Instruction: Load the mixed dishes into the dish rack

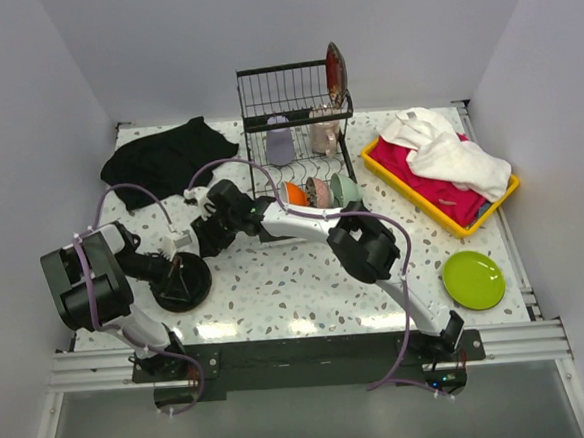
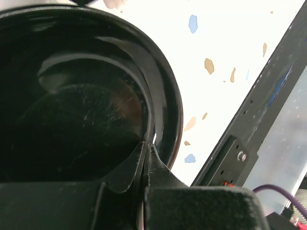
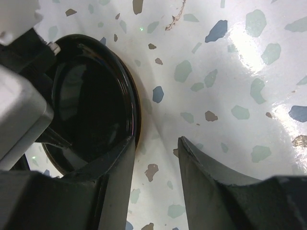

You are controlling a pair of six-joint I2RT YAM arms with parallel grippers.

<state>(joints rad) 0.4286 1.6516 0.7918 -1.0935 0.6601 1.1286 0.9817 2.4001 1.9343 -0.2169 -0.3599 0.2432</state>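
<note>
Two robot arms are seen at work over a white speckled stone-look table (image 1: 298,299). At its far edge is stood a black wire two-tier dish rack (image 1: 292,79), already loaded with three small bowls (image 1: 317,190) on edge in its lower grid and two mugs (image 1: 279,140) farther back. A yellow plastic tray (image 1: 411,195) of cloths is set to the rack's right and a crumpled black cloth (image 1: 167,158) to its left. A lime green round plate (image 1: 474,279) is seen lying near the right front corner, well apart from the rack. A glossy black round plate (image 1: 181,284) is found near the left front, well short of the rack, its rim pinched by the fully closed left gripper (image 2: 146,146). The right gripper (image 3: 157,141) is held just beside that rim, its jaws partly apart with nothing but table between them.

A handover from left arm to right appears to be in hand. It would be done well if the rim were seated fully between the right fingers before the left pinch is released. Being round, the black plate has no long axis. Its face is turned roughly upward, so it would need to be tipped on edge, in line with the rack's slots. Whether it is lifted clear of the table cannot be told.
</note>
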